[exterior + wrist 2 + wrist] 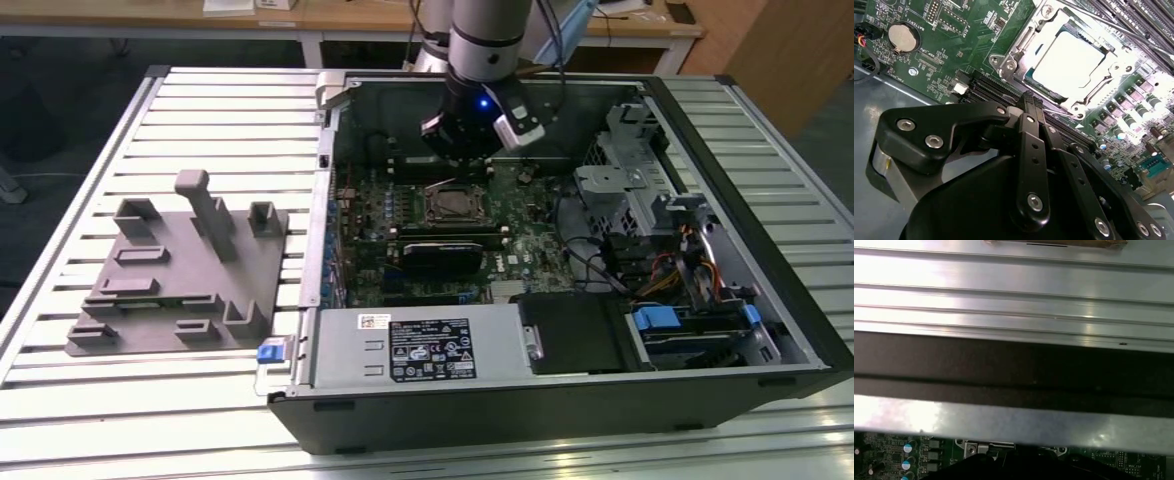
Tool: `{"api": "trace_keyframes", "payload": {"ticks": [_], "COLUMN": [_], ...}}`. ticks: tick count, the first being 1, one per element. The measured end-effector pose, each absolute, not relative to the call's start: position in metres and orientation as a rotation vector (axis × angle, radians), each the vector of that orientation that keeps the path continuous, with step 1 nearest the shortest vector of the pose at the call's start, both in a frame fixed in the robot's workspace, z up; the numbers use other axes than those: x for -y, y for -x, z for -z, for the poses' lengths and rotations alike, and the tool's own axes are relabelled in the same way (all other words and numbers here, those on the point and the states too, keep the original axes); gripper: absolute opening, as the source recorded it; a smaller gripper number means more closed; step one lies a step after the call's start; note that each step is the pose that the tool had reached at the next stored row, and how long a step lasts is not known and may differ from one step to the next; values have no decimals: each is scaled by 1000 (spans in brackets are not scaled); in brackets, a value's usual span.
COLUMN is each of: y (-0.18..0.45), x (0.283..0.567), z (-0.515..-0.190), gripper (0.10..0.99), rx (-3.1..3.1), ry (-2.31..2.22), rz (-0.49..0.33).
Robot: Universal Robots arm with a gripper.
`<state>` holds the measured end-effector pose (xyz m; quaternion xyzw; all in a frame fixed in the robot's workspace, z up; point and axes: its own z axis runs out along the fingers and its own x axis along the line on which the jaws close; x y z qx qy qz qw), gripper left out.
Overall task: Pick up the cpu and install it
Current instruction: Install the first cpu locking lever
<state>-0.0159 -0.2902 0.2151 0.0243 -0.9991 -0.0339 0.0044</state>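
My gripper [1031, 107] hangs inside the open computer case [747, 330], over the motherboard [461, 245] near the case's far wall. In the second wrist view my fingers [1029, 150] are pressed together with nothing between them. The cpu [1069, 62] lies flat in the socket [1019, 50] just beyond my fingertips, its silvery top bright, the metal frame around it. On the slatted table [200, 100], the grey fixture [180, 275] stands beside the case, towards the exterior view's left.
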Motion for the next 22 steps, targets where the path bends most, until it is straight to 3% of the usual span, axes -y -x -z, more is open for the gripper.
{"api": "trace_keyframes", "payload": {"ticks": [22], "y": [12], "x": [290], "z": [-201], "gripper": [106], "rx": [3128], "ry": [-76], "rz": [106]}}
